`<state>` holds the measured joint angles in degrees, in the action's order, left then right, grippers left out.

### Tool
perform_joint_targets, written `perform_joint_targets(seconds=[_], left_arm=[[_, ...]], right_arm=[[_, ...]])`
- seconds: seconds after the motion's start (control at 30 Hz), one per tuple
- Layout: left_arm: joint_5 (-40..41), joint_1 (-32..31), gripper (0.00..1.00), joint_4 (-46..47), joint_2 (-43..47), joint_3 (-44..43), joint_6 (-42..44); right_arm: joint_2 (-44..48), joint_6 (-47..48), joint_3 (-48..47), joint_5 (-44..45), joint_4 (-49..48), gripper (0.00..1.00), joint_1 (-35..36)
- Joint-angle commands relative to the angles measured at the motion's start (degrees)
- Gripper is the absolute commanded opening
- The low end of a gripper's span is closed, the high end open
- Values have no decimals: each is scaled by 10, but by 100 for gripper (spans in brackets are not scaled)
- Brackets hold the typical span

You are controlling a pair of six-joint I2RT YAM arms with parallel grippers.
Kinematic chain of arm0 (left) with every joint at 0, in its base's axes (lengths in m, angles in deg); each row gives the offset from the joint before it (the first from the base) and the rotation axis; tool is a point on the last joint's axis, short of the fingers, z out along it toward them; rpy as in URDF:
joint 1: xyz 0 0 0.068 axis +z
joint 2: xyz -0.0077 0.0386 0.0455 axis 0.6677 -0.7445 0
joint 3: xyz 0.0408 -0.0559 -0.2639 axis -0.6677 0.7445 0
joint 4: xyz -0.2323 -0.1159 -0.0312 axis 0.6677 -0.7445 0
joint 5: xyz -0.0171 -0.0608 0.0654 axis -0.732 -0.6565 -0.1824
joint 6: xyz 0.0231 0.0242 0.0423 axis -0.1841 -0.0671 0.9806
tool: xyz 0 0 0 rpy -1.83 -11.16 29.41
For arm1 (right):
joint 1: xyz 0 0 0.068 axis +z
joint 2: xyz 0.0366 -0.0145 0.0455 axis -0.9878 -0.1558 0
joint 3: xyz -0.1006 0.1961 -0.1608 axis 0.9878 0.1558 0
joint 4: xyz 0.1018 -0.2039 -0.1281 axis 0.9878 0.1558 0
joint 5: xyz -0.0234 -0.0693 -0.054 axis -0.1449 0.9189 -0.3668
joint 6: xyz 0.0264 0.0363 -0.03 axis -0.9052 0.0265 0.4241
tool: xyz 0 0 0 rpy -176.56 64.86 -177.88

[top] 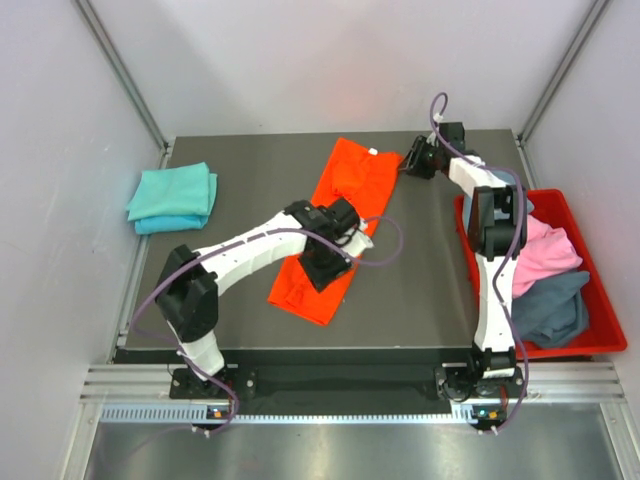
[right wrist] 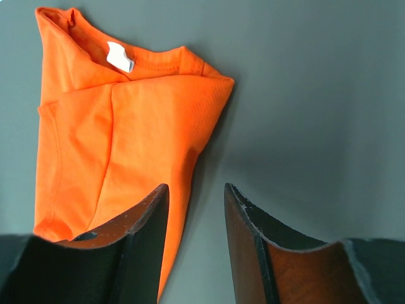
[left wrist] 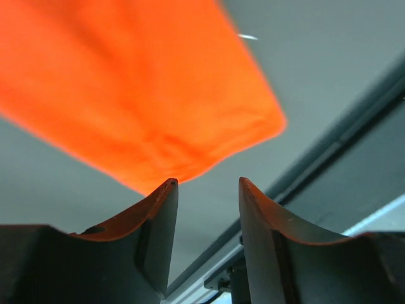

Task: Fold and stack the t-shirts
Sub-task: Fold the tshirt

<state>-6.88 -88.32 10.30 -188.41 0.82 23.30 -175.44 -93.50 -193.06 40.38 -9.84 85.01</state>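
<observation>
Hovering at the orange t-shirt (top: 348, 185), left gripper (left wrist: 207, 187) and right gripper (right wrist: 196, 190) both spread, apparently empty.

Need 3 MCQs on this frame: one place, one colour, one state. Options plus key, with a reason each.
1. Relative to the orange shirt, the teal stack lies:
A. to its left, on the table
B. on top of it
C. beneath it

2. The red bin holds:
A. a pink shirt and a grey-blue shirt
B. two yellow ones
C. nothing

3. The right end effector is:
A. shut on cloth
B. open, holding nothing
C. out of every view

Key:
1 A: the top view shows it folded near the table's left edge, apart from the orange one.
2 A: both colours are heaped inside the rim.
3 B: its wrist view shows a clear gap with nothing between the jaws.
</observation>
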Motion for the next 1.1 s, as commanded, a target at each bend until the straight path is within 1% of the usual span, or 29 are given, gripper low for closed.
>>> perform_joint_targets(seconds=[0.0, 0.17, 0.23, 0.37, 0.6, 0.8, 0.9, 0.93, 1.03, 1.07], left_arm=[[-41, -33, 49, -26, -10, 11, 15], [-57, -47, 49, -23, -46, 0, 12], [-68, -53, 48, -23, -71, -10, 11], [-81, -62, 49, -14, -108, -21, 4], [-80, -81, 53, -10, -155, -34, -3], [-84, -83, 53, -12, -190, -38, -7], [-87, -84, 46, -12, -202, -45, -14], [-92, -83, 42, -12, -207, -47, -14], [-100, -83, 15, -13, -221, -55, -14], [-101, -84, 0, -13, -223, -59, -14]], right_arm=[[64, 19, 7, 4, -3, 41, -2], [75, 21, 18, 1, -2, 41, -9], [72, 23, 17, 0, -2, 42, -11], [63, 17, 15, -3, -11, 42, -12], [44, 3, 14, -9, -19, 43, -13], [36, -5, 12, -14, -25, 43, -12], [35, -5, 9, -11, -27, 43, -12], [35, -4, 9, -11, -28, 43, -12], [37, -4, 8, -11, -28, 43, -15], [37, -5, 8, -11, -27, 43, -14]])
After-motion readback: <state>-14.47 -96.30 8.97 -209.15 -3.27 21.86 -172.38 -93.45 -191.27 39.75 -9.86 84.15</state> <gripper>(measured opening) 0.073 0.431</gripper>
